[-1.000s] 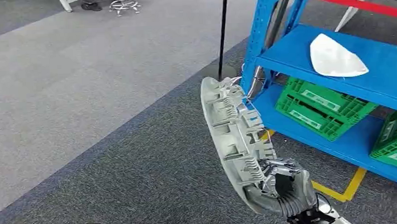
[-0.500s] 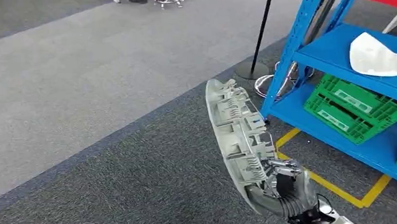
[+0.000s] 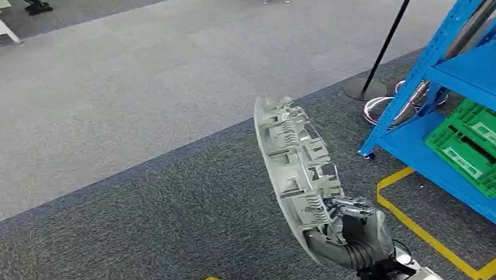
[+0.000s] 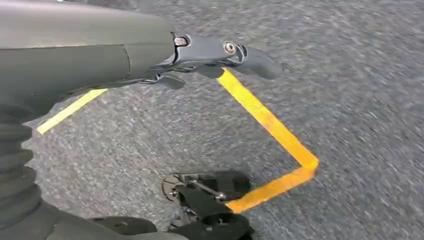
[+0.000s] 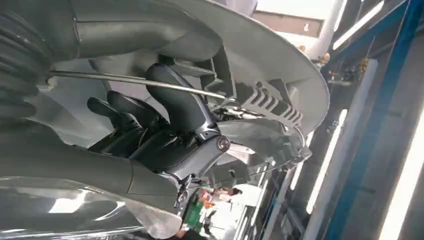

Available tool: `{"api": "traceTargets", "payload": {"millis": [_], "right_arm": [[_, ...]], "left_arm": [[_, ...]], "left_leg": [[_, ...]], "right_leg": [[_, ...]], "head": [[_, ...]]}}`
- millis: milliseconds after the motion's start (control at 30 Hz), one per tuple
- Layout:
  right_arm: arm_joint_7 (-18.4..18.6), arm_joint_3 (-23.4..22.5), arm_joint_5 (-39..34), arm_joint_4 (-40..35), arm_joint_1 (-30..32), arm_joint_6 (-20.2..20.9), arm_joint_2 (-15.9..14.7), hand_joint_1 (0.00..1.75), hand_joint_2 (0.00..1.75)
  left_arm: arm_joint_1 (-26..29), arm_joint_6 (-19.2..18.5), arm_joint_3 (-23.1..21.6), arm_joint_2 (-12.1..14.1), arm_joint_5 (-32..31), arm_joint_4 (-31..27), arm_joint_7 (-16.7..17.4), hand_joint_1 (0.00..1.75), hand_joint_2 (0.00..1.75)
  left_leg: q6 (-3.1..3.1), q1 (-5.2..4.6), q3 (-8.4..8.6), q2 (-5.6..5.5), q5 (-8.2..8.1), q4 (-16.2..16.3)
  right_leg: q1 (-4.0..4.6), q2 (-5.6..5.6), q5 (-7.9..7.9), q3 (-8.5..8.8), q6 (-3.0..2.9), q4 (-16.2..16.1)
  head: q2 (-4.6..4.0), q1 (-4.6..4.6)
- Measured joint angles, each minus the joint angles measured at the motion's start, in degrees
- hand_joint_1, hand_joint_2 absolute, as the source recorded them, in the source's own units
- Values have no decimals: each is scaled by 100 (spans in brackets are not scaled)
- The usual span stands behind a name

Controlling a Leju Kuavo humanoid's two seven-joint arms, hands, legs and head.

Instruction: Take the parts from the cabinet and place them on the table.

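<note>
A long curved grey plastic part (image 3: 293, 169) with ribs and clips on its inner face stands almost upright in the head view. My right hand (image 3: 358, 236) grips its lower end, low in the picture. In the right wrist view the dark fingers (image 5: 165, 130) curl around the part's ribbed inner side (image 5: 270, 65). The blue cabinet rack (image 3: 467, 70) stands at the right edge, off to the part's side. My left hand (image 4: 210, 55) hangs over the carpet with its fingers stretched out and nothing in it.
Green crates (image 3: 476, 147) sit on the rack's lower shelf. A black stanchion pole (image 3: 385, 48) with a round base and loose cables (image 3: 406, 106) stand by the rack's corner post. Yellow tape (image 3: 423, 233) marks the dark carpet; a lighter grey carpet (image 3: 138, 88) stretches away to the left.
The camera has turned left: the rack and stanchion slid toward the right edge, and the white piece on the shelf has almost left the picture. The part stays gripped in my right hand.
</note>
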Motion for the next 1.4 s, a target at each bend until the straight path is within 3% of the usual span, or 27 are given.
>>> {"api": "traceTargets", "payload": {"millis": [33, 100, 133, 200, 233, 267, 333, 367, 400, 533, 600, 633, 700, 733, 767, 833, 867, 900, 933, 1033, 1067, 1133, 1233, 1267, 1333, 1367, 1400], "right_arm": [[2, 0, 0, -2, -1, 0, 7, 175, 175], [7, -11, 0, 0, -10, 0, 9, 175, 175], [7, -15, 0, 0, -6, 0, 9, 175, 175], [7, -26, 2, 4, 3, 0, 7, 175, 175], [11, -28, 2, 22, 10, 0, 7, 175, 175], [15, -31, 2, 26, 22, 0, 7, 175, 175], [15, -31, 2, 26, 18, 2, 9, 175, 175], [13, -31, 2, 26, 14, 2, 9, 175, 175], [15, -31, 4, 35, 12, 7, 9, 175, 175], [18, -37, 4, 33, 33, 7, 13, 175, 175], [13, -44, 2, 31, 18, 7, 24, 175, 175], [7, -46, 0, 31, 21, 7, 31, 175, 175], [9, -52, 2, 31, 25, 7, 31, 175, 175], [9, -59, 0, 33, 25, 2, 31, 175, 175], [9, -61, 0, 33, 25, 2, 31, 175, 175], [13, -63, 0, 31, 23, 11, 33, 175, 175], [20, -63, 0, 31, 18, 24, 33, 175, 175], [24, -66, 0, 31, 16, 39, 33, 175, 175], [24, -66, -2, 31, 18, 61, 33, 175, 175], [35, -68, 0, 35, 12, 94, 33, 175, 175], [39, -72, 0, 37, 10, 98, 33, 175, 175], [46, -72, -2, 42, 10, 114, 33, 175, 175], [44, -74, -2, 63, 16, 122, 33, 175, 175], [50, -74, -2, 77, 20, 122, 33, 175, 175], [52, -76, 0, 94, 21, 125, 33, 175, 175], [50, -76, 0, 92, 16, 129, 33, 175, 175], [50, -76, 4, 94, 7, 140, 33, 175, 175]], "left_arm": [[5, -2, -2, 2, -2, 0, 0, 0, 175], [8, -4, -4, -2, -9, 0, 0, 0, 175], [-8, -7, -9, 4, -22, 0, 0, 0, 175], [-18, -17, -20, 2, -41, 0, 0, 0, 175], [-9, -17, -28, 2, -44, 0, 0, 0, 175], [-1, -20, -33, -2, -50, 0, 0, 0, 175], [-5, -22, -42, -7, -68, 0, 0, 0, 175], [-13, -24, -46, -7, -70, 0, 0, 0, 175], [-30, -22, -48, 4, -70, 0, 0, 0, 175], [-4, -22, -57, 4, -85, 0, -4, 0, 175], [1, -22, -61, 6, -85, 2, -4, 0, 175], [-17, -22, -72, 2, -85, 2, -4, 0, 175], [-34, -22, -85, -13, -87, 2, -4, 0, 175], [-24, -22, -87, -15, -85, 2, -4, 0, 175], [-11, -22, -87, -15, -85, 2, -4, 0, 175], [-4, -24, -87, -15, -85, 2, -4, 0, 175], [-8, -24, -90, -13, -87, 2, -7, 0, 175], [-17, -24, -92, -13, -87, 2, -7, 0, 175], [-36, -28, -98, -18, -100, 2, -11, 0, 175], [-19, -31, -101, -7, -103, 2, -11, 0, 175], [-11, -33, -101, -9, -103, 2, -11, 0, 175], [-22, -33, -103, -11, -103, 2, -9, 0, 175], [-41, -35, -107, -7, -103, 2, -9, 0, 175], [-30, -35, -109, -7, -103, 2, -9, 0, 175], [-17, -37, -111, -9, -105, 4, -9, 0, 175], [-19, -37, -114, -13, -109, 4, -9, 0, 175], [-19, -37, -120, -13, -111, 4, -9, 0, 175]], "left_leg": [[58, 33, 31, -48, 45, -88], [145, 69, -14, -130, 123, -119], [162, 67, -41, -183, 137, -112], [180, 47, -84, -304, 158, -93], [172, 46, -97, -376, 166, -76], [171, 49, -103, -444, 167, -55], [145, 74, -117, -596, 150, 24], [102, 79, -152, -661, 122, 93], [66, 43, -232, -713, 101, 181], [-61, 87, -443, -970, 180, 257], [-114, 55, -546, -498, -30, 518], [-144, 75, -708, -380, -261, 897], [-172, 111, -1097, -318, -684, 1824], [-178, 122, -1190, -316, -741, 2081], [-175, 126, -1129, -315, -641, 2010], [-135, 122, -690, -277, -188, 1183], [-99, 107, -408, -160, 37, 650], [-70, 53, -254, 148, 14, 334], [-29, -23, -251, 213, 8, 240], [54, -49, -338, 36, 47, 230], [121, 10, -274, -32, 111, 135], [192, 11, -294, -142, 138, 129], [230, -8, -310, -346, 143, 134], [230, -10, -308, -407, 143, 138], [227, -9, -306, -560, 144, 162], [210, -3, -304, -643, 131, 196], [184, 6, -319, -691, 113, 226]], "right_leg": [[2, 9, -35, -14, 30, 9], [-21, 600, -348, -227, 41, 407], [-22, 717, -568, -432, 49, 880], [-14, 773, -911, -884, 73, 1854], [-15, 772, -867, -958, 75, 1980], [-20, 773, -694, -875, 80, 1804], [-54, 844, -149, -403, 100, 835], [-101, 1054, 3, -183, 129, 352], [-120, 1331, -126, -144, 143, 267], [-128, 1105, -111, -167, -8, 272], [-124, 960, -97, -170, -73, 264], [-107, 875, -99, -176, -84, 264], [-79, 696, -102, -188, -94, 265], [-72, 612, -102, -192, -94, 265], [-67, 545, -102, -191, -94, 265], [-61, 424, -103, -180, -92, 265], [-61, 375, -108, -166, -84, 265], [-59, 332, -111, -170, -76, 260], [-22, 283, -112, -195, -39, 272], [-43, 106, -81, -174, 46, 223], [-59, 139, -143, -233, 85, 242], [-60, 625, -462, -431, 69, 745], [-48, 773, -910, -1020, 76, 1952], [-47, 772, -843, -1040, 71, 1966], [-50, 784, -384, -727, 56, 1288], [-60, 858, -91, -439, 41, 704], [-73, 1057, -82, -269, 37, 369]], "head": [[0, 2], [0, 13], [0, 39], [0, 37], [0, 33], [0, 35], [0, 35], [0, 39], [0, 48], [0, 35], [0, -23], [0, -37], [0, -39], [0, -37], [0, -39], [0, -39], [0, -39], [0, -35], [0, -41], [0, -33], [0, -31], [0, -7], [0, 22], [0, 17], [0, 20], [0, 20], [0, 17]]}}
